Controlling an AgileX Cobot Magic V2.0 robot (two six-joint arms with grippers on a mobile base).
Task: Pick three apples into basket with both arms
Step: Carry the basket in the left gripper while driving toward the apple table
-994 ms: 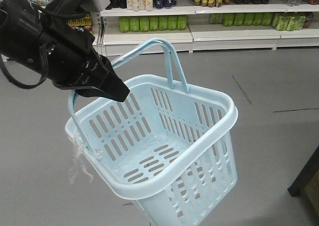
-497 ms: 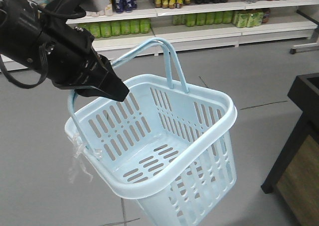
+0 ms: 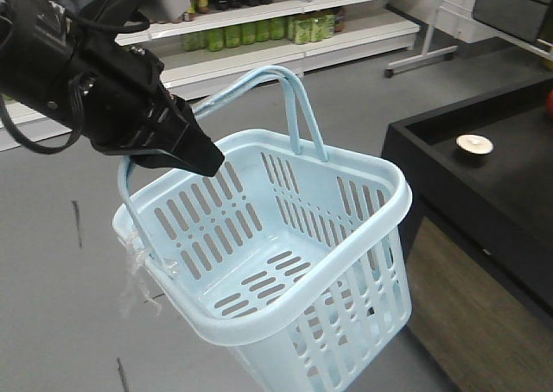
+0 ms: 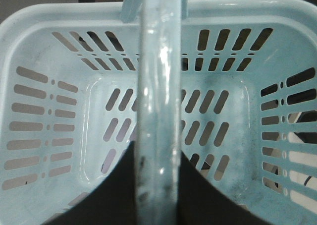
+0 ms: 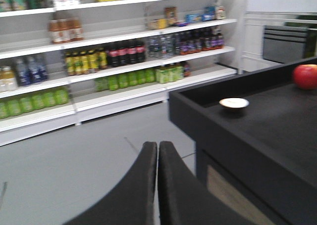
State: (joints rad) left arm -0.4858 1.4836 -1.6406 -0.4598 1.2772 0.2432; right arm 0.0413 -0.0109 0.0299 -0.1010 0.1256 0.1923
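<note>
basket (image 3: 346,258): pale blue, slotted, empty | hangs by handles (image 3: 294,90) clenched in left gripper (image 3: 197,154) | right gripper (image 5: 157,175): pressed closed, empty | blurred red sphere, probably an apple (image 5: 305,76), on black counter (image 5: 267,116)

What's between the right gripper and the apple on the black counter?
In the right wrist view, past the right gripper comes grey floor, the black counter's raised rim, then a small white dish before the apple.
</note>
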